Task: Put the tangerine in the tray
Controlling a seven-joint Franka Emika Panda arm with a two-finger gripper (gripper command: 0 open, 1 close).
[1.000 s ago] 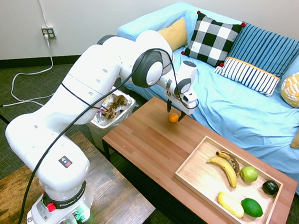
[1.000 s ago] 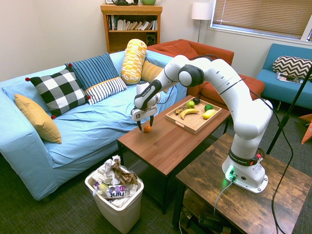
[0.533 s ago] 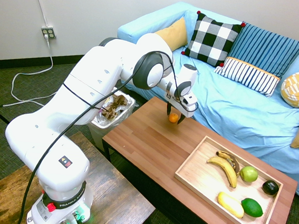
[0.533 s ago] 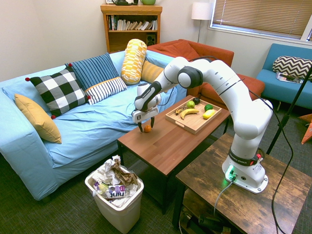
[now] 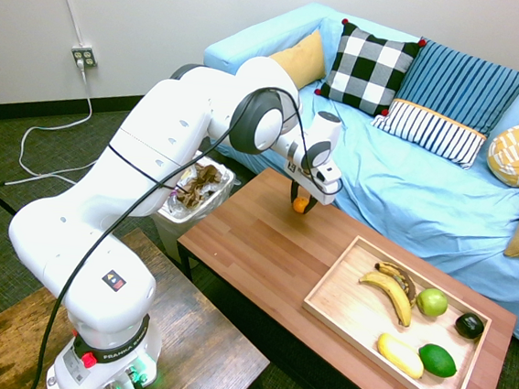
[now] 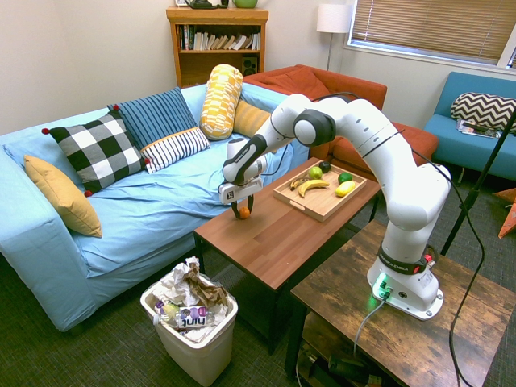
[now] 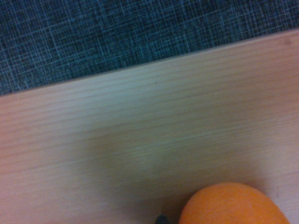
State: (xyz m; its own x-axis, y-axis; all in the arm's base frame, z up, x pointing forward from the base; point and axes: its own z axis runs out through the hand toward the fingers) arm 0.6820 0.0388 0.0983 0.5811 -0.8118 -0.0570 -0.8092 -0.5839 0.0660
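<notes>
Right, in the first exterior view the gripper has its fingers around the tangerine on the coffee table, well apart from the tray; in the second exterior view the fingers close on its sides, so this looks like the grasp, next a lift and carry; the wrist view shows its orange skin beside bare wood

Checkered, striped and yellow pillows line a blue-draped sofa | paper-filled trash bin nearby | bookcase beside floor lamp
</notes>
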